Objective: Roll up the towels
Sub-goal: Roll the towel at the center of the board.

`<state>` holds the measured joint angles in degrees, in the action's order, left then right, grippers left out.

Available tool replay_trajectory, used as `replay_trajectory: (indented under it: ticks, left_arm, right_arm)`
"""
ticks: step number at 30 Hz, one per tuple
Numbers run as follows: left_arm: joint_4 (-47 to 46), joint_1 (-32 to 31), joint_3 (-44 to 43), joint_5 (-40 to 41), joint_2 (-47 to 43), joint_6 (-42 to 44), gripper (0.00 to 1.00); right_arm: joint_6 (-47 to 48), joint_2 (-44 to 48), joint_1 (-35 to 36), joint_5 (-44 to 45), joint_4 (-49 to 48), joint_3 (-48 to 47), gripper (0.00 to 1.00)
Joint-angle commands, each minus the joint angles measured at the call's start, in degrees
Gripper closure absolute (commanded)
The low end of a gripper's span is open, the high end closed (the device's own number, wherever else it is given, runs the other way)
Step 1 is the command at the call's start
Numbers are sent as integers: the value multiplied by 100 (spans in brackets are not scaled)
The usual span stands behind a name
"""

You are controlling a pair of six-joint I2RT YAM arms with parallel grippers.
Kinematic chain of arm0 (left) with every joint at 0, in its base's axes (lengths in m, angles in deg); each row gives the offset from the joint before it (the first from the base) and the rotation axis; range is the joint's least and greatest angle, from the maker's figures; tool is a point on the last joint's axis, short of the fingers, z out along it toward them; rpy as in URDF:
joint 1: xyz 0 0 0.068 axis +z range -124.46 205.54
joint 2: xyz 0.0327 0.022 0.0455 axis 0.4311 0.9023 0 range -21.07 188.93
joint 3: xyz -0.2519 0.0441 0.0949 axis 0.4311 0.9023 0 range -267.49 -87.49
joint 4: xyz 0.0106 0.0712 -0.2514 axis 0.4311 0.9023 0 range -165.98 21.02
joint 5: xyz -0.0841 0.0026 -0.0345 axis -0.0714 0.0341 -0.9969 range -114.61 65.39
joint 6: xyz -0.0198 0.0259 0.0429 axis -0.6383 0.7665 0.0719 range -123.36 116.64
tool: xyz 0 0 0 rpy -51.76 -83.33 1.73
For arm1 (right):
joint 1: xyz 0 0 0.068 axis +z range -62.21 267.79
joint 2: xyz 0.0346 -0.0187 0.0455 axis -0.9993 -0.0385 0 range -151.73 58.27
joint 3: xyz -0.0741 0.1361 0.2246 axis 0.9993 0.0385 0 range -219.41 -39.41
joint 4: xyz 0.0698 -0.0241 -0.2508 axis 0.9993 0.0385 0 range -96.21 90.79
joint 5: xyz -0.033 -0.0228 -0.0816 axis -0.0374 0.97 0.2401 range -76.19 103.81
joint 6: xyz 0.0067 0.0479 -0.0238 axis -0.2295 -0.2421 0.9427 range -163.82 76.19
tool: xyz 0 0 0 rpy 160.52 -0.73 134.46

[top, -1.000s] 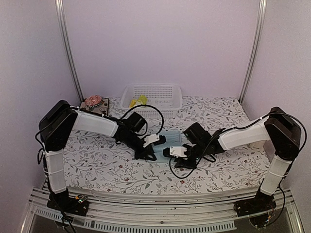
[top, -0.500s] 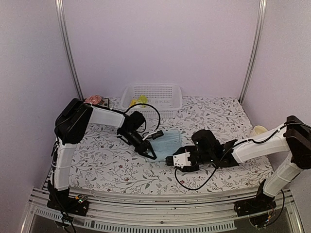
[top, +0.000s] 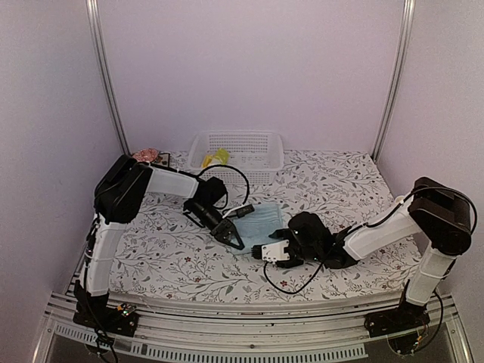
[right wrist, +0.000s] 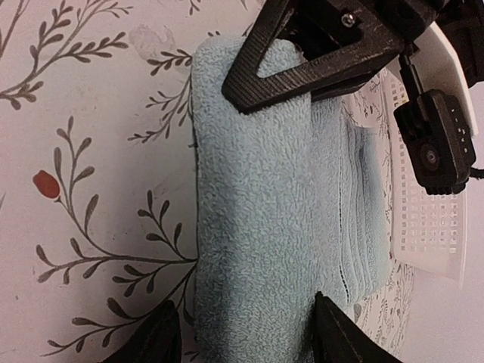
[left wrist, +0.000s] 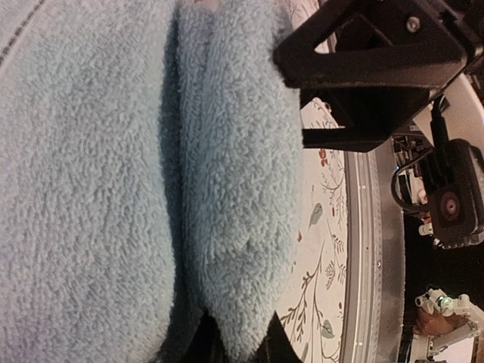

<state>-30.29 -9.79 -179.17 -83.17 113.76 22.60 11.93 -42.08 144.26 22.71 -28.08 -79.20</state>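
The pale light blue towel (top: 263, 219) lies on the floral table cover, its near edge rolled over into a thick fold (right wrist: 257, 212). My left gripper (top: 233, 238) is shut on one end of that fold (left wrist: 236, 336). My right gripper (top: 266, 252) is open at the other end, its jaws standing on either side of the roll (right wrist: 240, 333). The two grippers face each other along the roll; the left one shows at the top of the right wrist view (right wrist: 318, 53). The bright yellow-green towel (top: 215, 158) lies crumpled in the white basket.
A white mesh basket (top: 249, 144) stands at the back of the table, just beyond the blue towel (right wrist: 427, 227). A dark square mat with a pinkish thing on it (top: 147, 159) sits at the back left. The table's metal front rail (left wrist: 370, 249) runs close by.
The right gripper has opened wider at the towel's near edge and now straddles the roll. The left gripper has stayed at the towel's left end. More of the towel shows.
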Motion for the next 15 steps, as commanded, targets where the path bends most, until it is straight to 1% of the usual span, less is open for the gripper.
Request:
replay_trajectory:
  ticks: [1, 5, 7, 10, 12, 13, 14, 15]
  left_arm:
    - [368, 6, 12, 314, 305, 76, 100]
    - [394, 24, 1, 319, 338, 95, 100]
    - [397, 39, 1, 309, 347, 94, 100]
    - [397, 65, -16, 342, 344, 89, 100]
    - [341, 86, -23, 433, 294, 35, 100]
    - [307, 100, -23, 480, 258, 13, 97]
    - [241, 112, -19, 535, 191, -4, 89]
    - [145, 121, 25, 610, 93, -41, 84]
  right_arm:
    - [-95, -388, 40, 369, -262, -229, 40]
    - [-100, -621, 41, 514, -312, -321, 41]
    - [-152, -715, 39, 647, -277, -384, 46]
    - [-307, -691, 35, 567, -38, -478, 67]
    - [-424, -681, 40, 456, 310, -631, 87]
    - [-541, -688, 29, 376, 508, -729, 90]
    - [-623, -694, 22, 276, 724, -828, 92]
    - [-725, -690, 17, 175, 897, -912, 93]
